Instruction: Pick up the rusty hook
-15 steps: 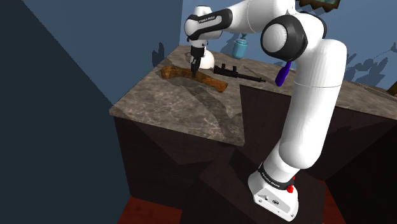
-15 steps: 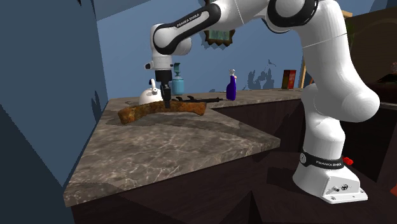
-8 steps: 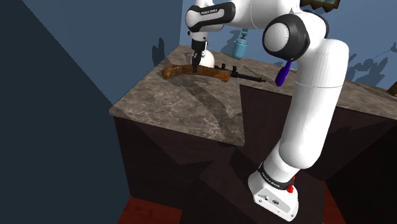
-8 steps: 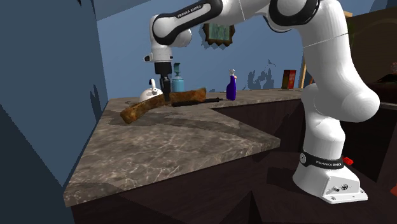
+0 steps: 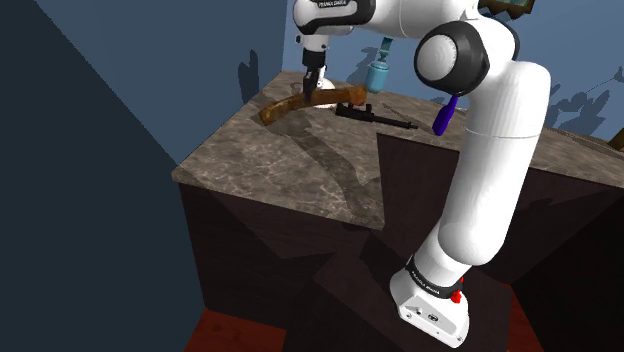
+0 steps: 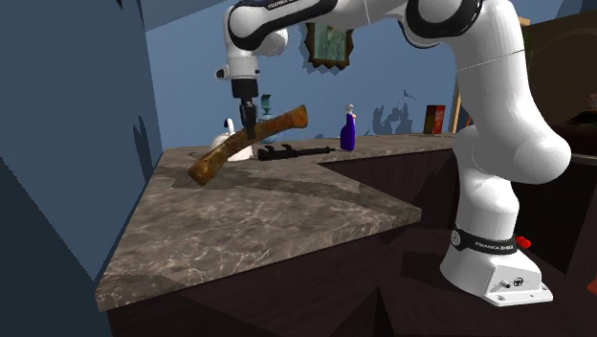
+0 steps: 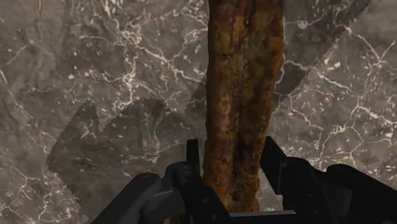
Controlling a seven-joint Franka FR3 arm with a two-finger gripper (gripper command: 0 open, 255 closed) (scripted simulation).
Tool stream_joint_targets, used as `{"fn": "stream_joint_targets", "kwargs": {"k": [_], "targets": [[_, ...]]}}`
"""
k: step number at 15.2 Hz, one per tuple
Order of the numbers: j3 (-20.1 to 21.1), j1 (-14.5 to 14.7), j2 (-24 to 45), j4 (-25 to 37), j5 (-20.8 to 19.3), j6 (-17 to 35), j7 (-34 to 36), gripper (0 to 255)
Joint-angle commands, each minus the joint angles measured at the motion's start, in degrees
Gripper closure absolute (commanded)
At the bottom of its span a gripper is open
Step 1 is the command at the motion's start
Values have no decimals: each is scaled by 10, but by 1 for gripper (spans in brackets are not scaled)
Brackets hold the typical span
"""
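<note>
One end effector (image 6: 247,128) pinching one rusty hook (image 6: 278,123) at mid-length, hook tilted above the worktop (image 6: 268,213), low end perhaps touching it. Farther back on the worktop: one black gun (image 6: 297,150), one purple spray bottle (image 6: 348,132).

Gripper (image 5: 311,90) clamps rusty hook (image 5: 283,108) mid-length above far end of marble counter (image 5: 280,170). Hook tilted; lower end possibly touching counter.

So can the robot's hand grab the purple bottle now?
Probably not yet: the gripper is shut on the rusty hook, so it has no room, though the purple bottle stands in the open.
</note>
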Motion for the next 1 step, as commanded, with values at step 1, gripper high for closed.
{"fn": "stream_joint_targets", "kwargs": {"k": [1], "targets": [[0, -1, 1, 7, 0, -6, 0, 255]]}}
